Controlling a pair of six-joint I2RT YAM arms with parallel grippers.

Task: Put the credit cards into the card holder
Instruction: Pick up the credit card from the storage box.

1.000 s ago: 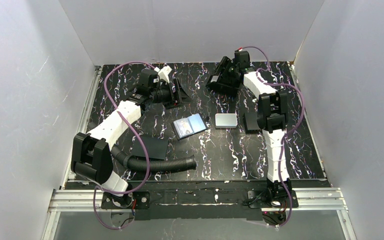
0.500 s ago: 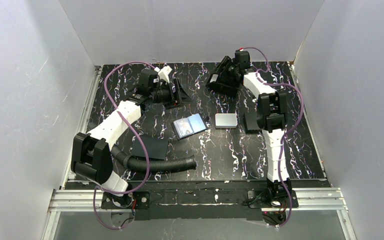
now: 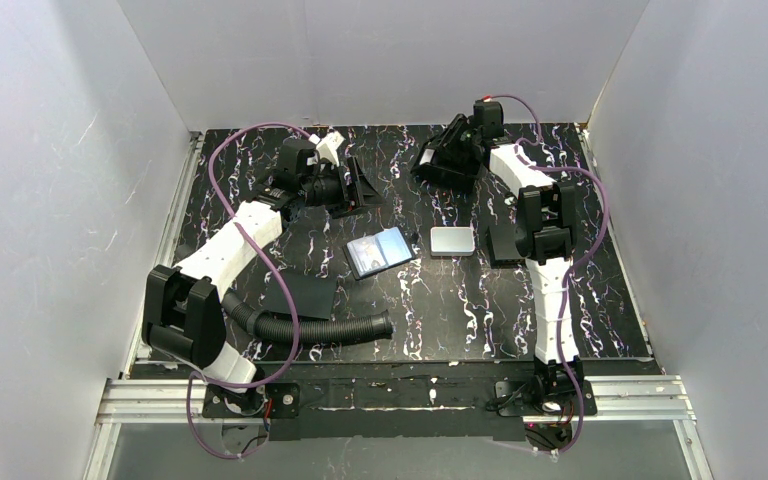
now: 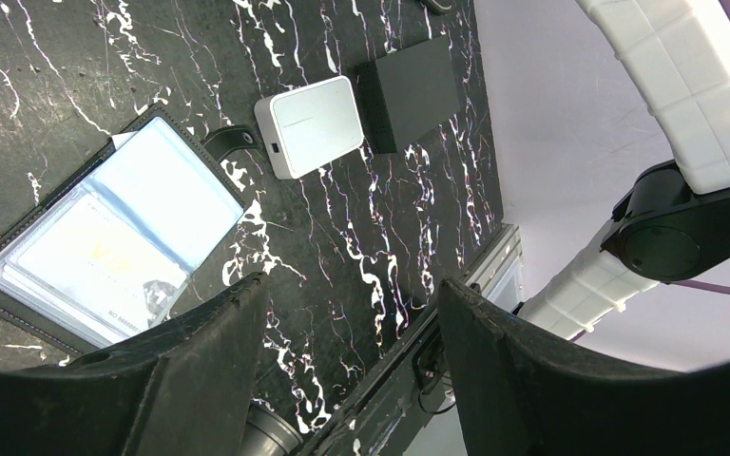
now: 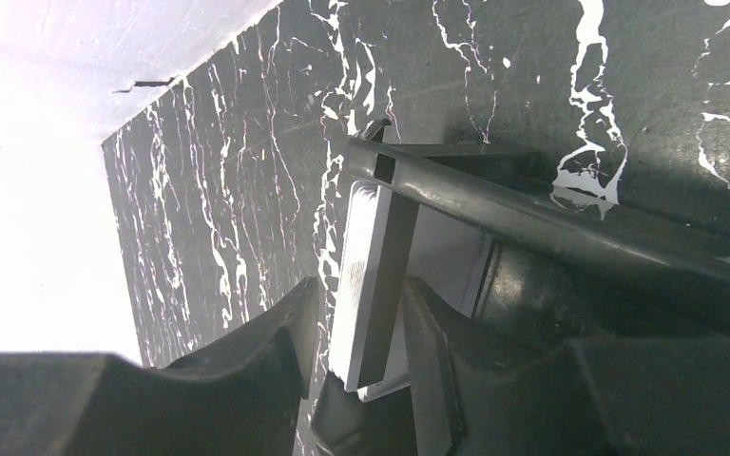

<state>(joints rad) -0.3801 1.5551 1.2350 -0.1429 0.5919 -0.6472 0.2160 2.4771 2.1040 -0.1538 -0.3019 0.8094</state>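
The left arm [image 3: 230, 240] and the right arm [image 3: 553, 310] are wearing white ribbed shells between bulky black joints. A thin purple cable [image 3: 212, 170] is looping along each one. The left pincer [image 4: 347, 294] is showing broad, matte black fingers [image 4: 200, 366] with scuffed edges.

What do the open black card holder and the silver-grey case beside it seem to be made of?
The card holder looks like matt black leather or imitation leather: stitched edge, soft tab; its pockets are clear, shiny plastic. The silver-grey case looks like smooth metal with a satin sheen and rounded corners, though painted plastic is possible.
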